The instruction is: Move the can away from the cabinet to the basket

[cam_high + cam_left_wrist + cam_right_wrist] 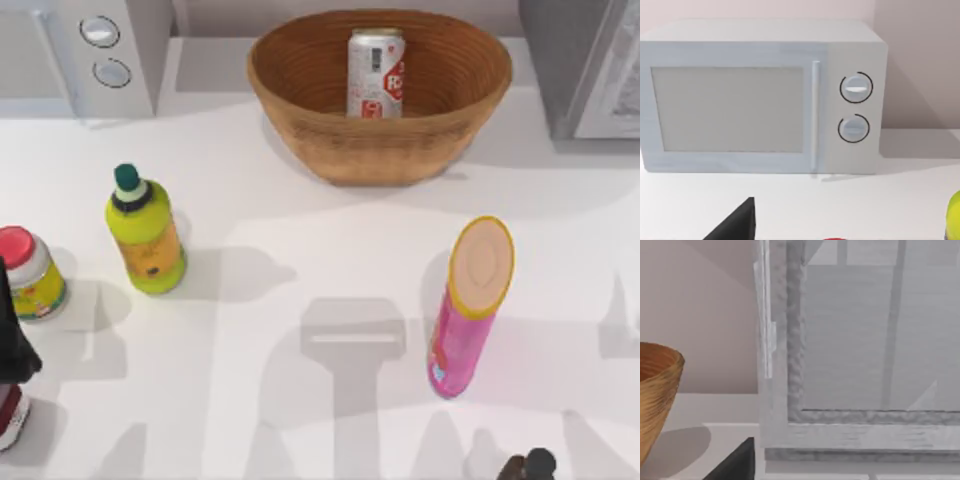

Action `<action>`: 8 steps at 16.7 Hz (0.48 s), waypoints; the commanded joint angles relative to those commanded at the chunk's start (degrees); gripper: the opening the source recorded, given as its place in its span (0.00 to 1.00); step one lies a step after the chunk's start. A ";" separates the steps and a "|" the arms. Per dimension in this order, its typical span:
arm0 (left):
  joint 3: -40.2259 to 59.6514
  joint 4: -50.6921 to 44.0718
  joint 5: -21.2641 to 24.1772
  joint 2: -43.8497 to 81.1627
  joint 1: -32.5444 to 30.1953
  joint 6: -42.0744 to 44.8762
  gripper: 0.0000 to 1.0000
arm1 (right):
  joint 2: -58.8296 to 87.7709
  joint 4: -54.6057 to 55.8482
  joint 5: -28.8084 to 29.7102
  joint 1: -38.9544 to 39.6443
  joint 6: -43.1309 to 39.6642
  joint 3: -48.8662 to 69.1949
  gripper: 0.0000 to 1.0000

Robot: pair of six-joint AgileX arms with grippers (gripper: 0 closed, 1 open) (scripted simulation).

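Plain white desk [300,230] with soft grey shadows across it, a white microwave [765,97] with two round dials parked at its back left corner, a grey cabinet [585,65] over at the back right, and a pale beige wall [920,60] behind the microwave.

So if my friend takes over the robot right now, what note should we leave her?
Left arm: parked at the table's left edge, by the red-lidded jar.
Right arm: parked off to the right, facing the cabinet.
The can stands upright inside the basket, at the back of the table.
Done: the can is in the basket.
Left: nothing that I can see.
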 joint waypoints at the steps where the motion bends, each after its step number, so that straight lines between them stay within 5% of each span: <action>1: 0.00 0.00 0.00 0.00 0.00 0.00 1.00 | 4.18 3.45 -2.82 -2.88 0.06 1.03 1.00; 8: 0.00 0.00 0.00 0.00 0.00 0.00 1.00 | 40.76 31.25 -26.07 -26.55 0.65 9.50 1.00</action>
